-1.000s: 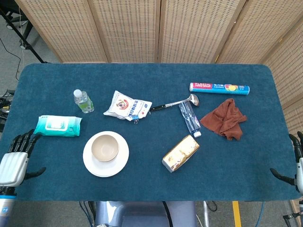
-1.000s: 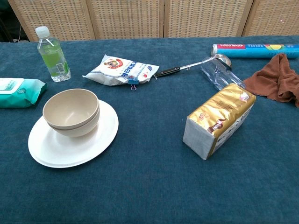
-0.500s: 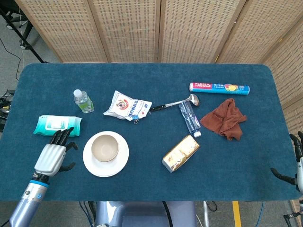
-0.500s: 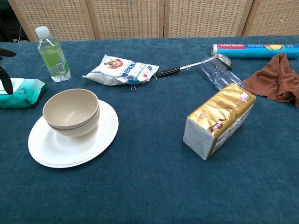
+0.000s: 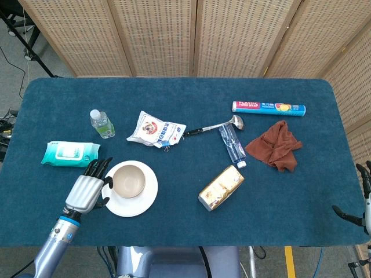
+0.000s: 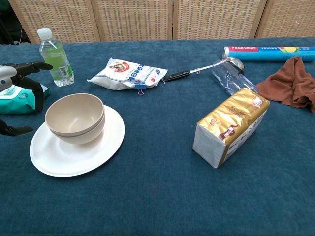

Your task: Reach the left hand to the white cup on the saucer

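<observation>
left hand (image 5: 88,190) sits just left of the white cup (image 5: 128,180), fingers spread, holding nothing, not touching yet. cup sits centred on the saucer (image 5: 149,198), front-left of the table (image 5: 174,92). the spread fingers look set to wrap the cup's side. right hand (image 5: 364,204) idles at the table's right edge, empty.

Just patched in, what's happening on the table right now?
The left hand is at the left edge of the white saucer, fingers spread and pointing at the white cup that sits on it. It holds nothing, and no contact with the cup shows. The right hand sits idle at the table's far right edge, barely in view. A wipes pack lies just behind the left hand.
</observation>
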